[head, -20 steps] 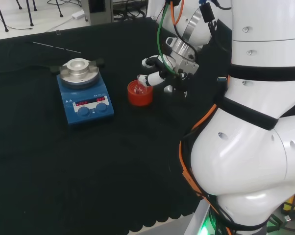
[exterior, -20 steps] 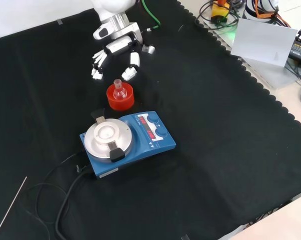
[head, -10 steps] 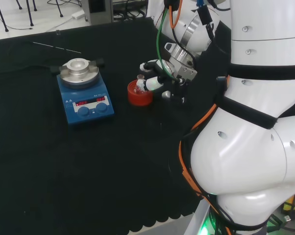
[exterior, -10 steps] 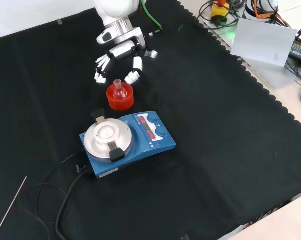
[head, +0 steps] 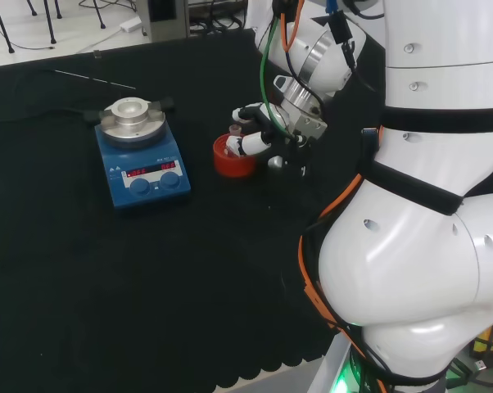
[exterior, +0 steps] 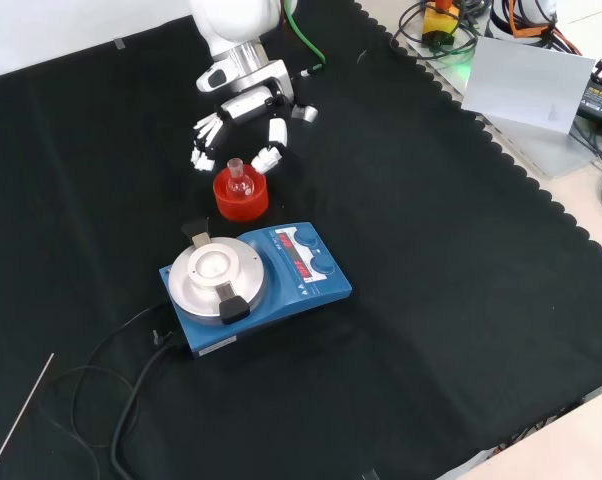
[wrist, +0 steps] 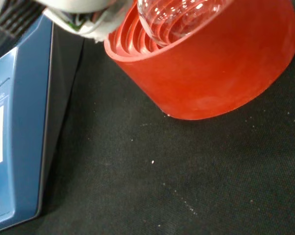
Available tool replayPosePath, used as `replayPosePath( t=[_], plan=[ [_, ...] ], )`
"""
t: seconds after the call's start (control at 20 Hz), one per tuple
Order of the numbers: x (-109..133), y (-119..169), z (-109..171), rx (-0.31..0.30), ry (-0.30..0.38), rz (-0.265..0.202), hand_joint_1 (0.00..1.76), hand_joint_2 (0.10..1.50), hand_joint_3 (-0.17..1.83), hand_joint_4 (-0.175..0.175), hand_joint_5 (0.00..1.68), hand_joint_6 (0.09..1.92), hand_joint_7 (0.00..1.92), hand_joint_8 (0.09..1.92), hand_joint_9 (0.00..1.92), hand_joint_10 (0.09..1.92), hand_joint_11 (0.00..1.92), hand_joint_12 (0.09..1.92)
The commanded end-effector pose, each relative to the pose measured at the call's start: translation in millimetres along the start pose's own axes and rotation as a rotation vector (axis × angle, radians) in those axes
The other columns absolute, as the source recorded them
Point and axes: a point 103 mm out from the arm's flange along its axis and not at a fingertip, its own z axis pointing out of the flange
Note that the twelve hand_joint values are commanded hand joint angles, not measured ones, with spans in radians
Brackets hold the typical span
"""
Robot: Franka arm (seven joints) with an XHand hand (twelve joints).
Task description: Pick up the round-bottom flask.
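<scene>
We see the round-bottom flask (exterior: 240, 181) sitting bulb-down in the red ribbed stand (exterior: 241, 197), neck pointing up, on the black cloth of the desk (exterior: 461, 300) just beyond the blue hotplate stirrer (exterior: 253, 283) in the front view. It is small clear glass, looks empty as far as we can tell, so we judge it light, rigid, smooth and slippery, and breakable if squeezed hard or knocked against the stand. In the wrist view the bulb (wrist: 179, 17) nests inside the ribbed rings of the stand (wrist: 211, 68), so the bulb is mostly shielded and the exposed neck is the only real place to take hold. We'd pinch the neck between thumb and fingers just under the lip, which should keep it from sliding through, then lift straight up so the bulb clears the ribs without dragging the stand along. The stand looks like soft rubber and is not fixed down, so it could tip or ride up with a sideways pull. The hand (exterior: 243, 118) hangs just behind the flask in the front view, fingers (exterior: 207, 140) spread and part curled, thumb apart, holding nothing; no contact with the glass that we can see. In the head view the hand (head: 267, 131) sits right beside the stand (head: 232, 159), fingertips over its rim.
</scene>
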Motion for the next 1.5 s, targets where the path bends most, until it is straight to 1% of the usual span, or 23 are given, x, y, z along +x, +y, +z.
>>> replayPosePath(
  t=[0.05, 0.4, 0.5, 0.6, 0.8, 1.15, 1.2, 1.35, 1.4, 1.5],
  plan=[
    [2.1, 2.1, 1.4, -0.004, 0.002, -0.006, 0.9, 0.54, 0.84, -0.007, 0.57, 0.09, 0.24, 0.6, 0.38, 0.64, 0.01, 1.38],
    [5.2, 5.0, 2.4, -0.005, 0.0, -0.014, 0.9, 0.55, 0.84, -0.004, 0.61, 0.09, 0.24, 0.6, 0.38, 0.64, 0.01, 1.38],
    [7.6, 5.2, 5.0, -0.007, -0.009, -0.015, 0.9, 0.56, 0.84, -0.003, 0.62, 0.1, 0.24, 0.6, 0.38, 0.64, 0.01, 1.38],
    [8.2, 5.6, 5.4, -0.004, -0.004, -0.011, 0.9, 0.56, 0.83, -0.002, 0.63, 0.11, 0.25, 0.6, 0.39, 0.64, 0.01, 1.38],
    [7.5, 7.4, 7.2, 0.001, -0.021, -0.019, 0.89, 0.58, 0.81, -0.002, 0.64, 0.14, 0.25, 0.59, 0.39, 0.62, 0.01, 1.37],
    [7.7, 7.7, 5.2, -0.016, -0.006, -0.011, 0.9, 0.61, 0.78, 0.001, 0.66, 0.22, 0.26, 0.58, 0.4, 0.61, 0.02, 1.37],
    [6.8, 7.3, 3.4, -0.019, 0.0, -0.009, 0.9, 0.61, 0.78, 0.002, 0.67, 0.29, 0.27, 0.58, 0.41, 0.61, 0.02, 1.37],
    [7.7, 7.0, 2.1, -0.028, -0.006, -0.006, 0.9, 0.62, 0.78, 0.004, 0.64, 0.59, 0.27, 0.58, 0.42, 0.6, 0.02, 1.37],
    [8.4, 7.0, 2.7, -0.029, -0.008, -0.005, 0.9, 0.62, 0.78, 0.004, 0.64, 0.65, 0.27, 0.58, 0.42, 0.6, 0.02, 1.37],
    [7.8, 7.5, 1.5, -0.028, -0.006, -0.007, 0.9, 0.63, 0.78, 0.003, 0.64, 0.71, 0.28, 0.58, 0.42, 0.61, 0.02, 1.37]
  ],
)
